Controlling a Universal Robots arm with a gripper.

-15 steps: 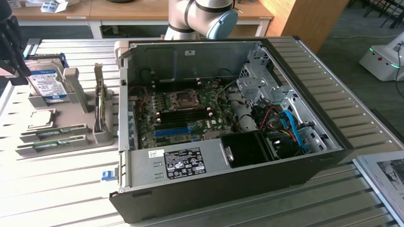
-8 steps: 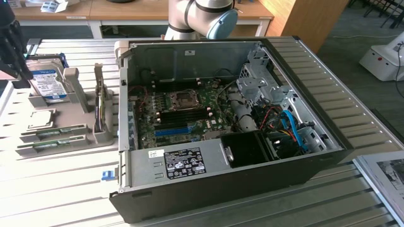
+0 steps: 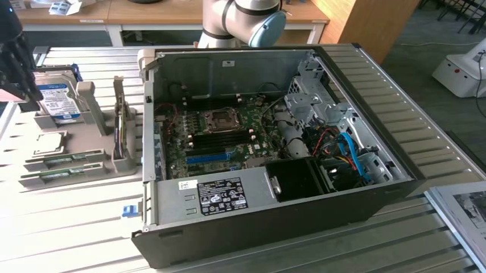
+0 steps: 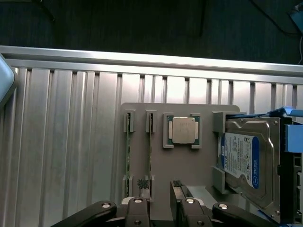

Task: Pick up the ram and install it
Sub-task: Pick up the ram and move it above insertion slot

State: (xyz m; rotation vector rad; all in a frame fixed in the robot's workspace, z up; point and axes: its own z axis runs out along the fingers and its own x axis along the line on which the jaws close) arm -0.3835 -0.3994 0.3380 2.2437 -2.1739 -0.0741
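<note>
Our jaws hang partly open and empty above the grey holder (image 4: 194, 165) — in the exterior view the ram (image 3: 67, 160) lies at 5 o'clock from them, its long axis running roughly 9 to 3.

**A:** where's the ram (image 3: 67, 158) sitting rn?

**B:** approx 5 o'clock from the jaws in the exterior view. Thin green stick, on edge in a grey holder (image 3: 125, 165) slot. 2nd stick (image 3: 59, 173) just beside it, parallel. Both untouched, not installed.
</note>
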